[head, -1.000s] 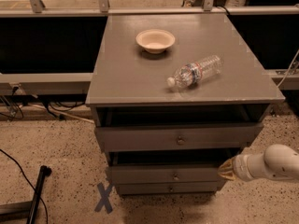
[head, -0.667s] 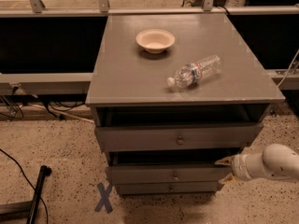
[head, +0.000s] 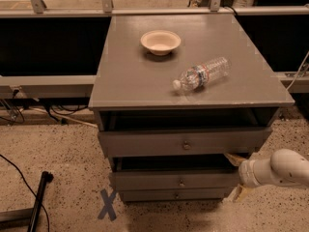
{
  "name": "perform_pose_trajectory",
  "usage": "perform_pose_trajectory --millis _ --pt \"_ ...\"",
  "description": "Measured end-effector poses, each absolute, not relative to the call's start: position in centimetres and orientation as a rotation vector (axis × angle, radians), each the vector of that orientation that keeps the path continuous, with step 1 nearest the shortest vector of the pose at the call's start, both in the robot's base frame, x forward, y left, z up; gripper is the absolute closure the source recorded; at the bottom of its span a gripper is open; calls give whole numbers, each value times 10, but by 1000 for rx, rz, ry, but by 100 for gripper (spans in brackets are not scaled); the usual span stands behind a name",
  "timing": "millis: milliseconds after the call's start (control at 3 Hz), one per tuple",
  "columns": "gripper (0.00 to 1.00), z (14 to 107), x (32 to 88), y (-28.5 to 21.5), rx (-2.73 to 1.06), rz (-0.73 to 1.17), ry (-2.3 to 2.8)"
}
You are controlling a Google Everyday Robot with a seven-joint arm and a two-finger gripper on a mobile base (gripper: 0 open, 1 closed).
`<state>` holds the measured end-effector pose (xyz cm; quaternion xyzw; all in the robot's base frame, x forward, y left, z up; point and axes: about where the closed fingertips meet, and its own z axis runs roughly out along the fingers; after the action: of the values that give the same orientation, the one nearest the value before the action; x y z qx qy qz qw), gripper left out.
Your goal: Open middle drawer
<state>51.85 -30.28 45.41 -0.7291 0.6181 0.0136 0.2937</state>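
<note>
The grey cabinet (head: 145, 81) has three drawers. The middle drawer (head: 145, 180) is wide and shallow, with a small round knob (head: 181, 182). It stands slightly out, with a dark gap above it. The taller top drawer (head: 145, 143) also stands a little out. The narrow bottom drawer (head: 145, 195) is shut. My gripper (head: 234, 177) comes in from the right on a white arm (head: 280, 168). It is at the right end of the middle drawer's front, well right of the knob. Its tan fingers (head: 233, 158) are spread, one above and one below, holding nothing.
A cream bowl (head: 161, 41) and a plastic water bottle (head: 202, 74) lying on its side are on the cabinet top. A black pole (head: 37, 199) and cables lie on the floor at the left. A blue X mark (head: 107, 203) is on the floor by the cabinet.
My gripper has stayed at the right end of the middle drawer, and its fingers look more spread. The drawers, bowl and bottle have not moved.
</note>
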Motion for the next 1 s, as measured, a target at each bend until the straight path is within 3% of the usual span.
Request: perform_pose_trajectory --millis 333,667,1000 --pt "0 444 523 -310 -1953 33 1714" --pt "14 432 526 -318 -1961 33 1782" --pt "16 424 529 -323 -1964 39 1831"
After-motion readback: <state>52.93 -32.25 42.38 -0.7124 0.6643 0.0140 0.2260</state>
